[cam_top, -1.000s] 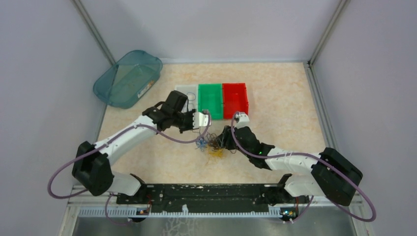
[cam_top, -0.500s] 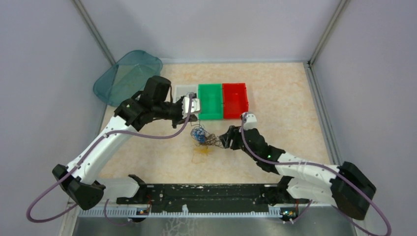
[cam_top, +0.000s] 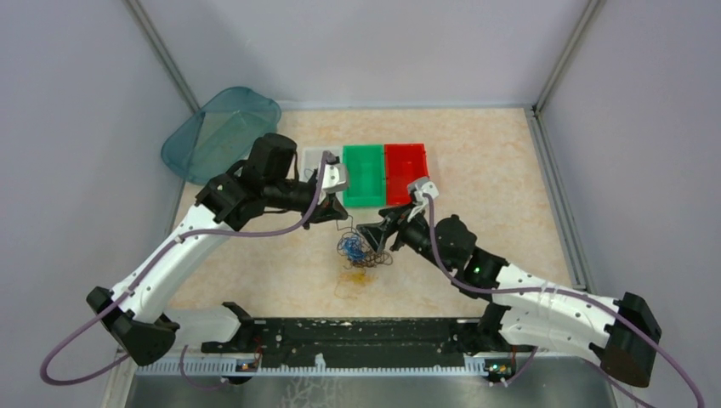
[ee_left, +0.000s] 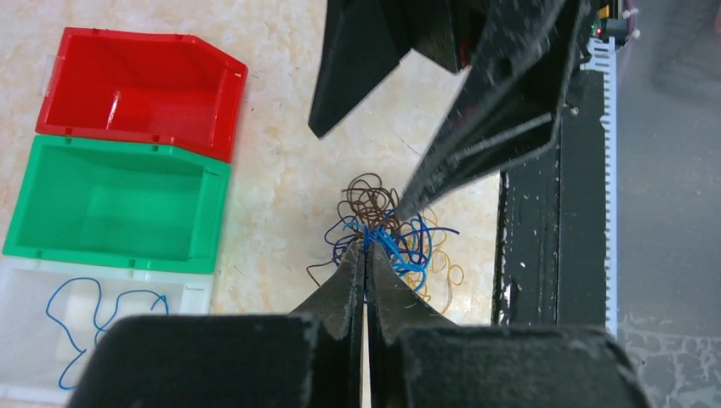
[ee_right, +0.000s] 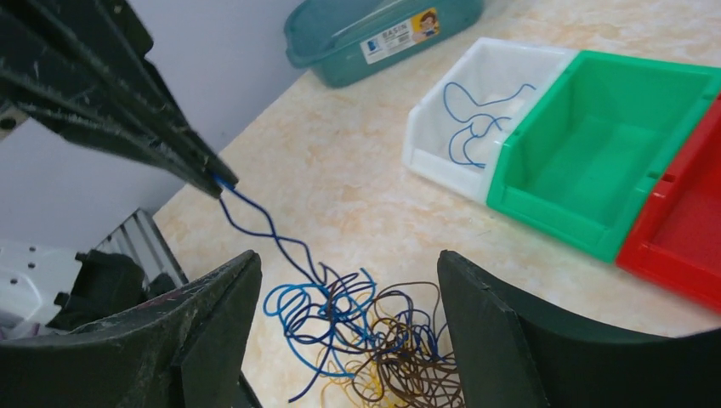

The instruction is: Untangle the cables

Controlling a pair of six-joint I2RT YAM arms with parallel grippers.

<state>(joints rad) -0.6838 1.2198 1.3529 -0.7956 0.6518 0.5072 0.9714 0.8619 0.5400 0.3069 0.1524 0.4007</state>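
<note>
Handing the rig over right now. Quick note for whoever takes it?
Left gripper: shut on a blue cable, lifted, tail running into the tangle.
Right gripper: open, over the tangle, holding nothing.
Tangle: blue, brown and yellow cables, on the table by the bins.
Done: second blue cable in the white bin; green bin and red bin empty.
Left: free the held strand, then separate the rest.
</note>
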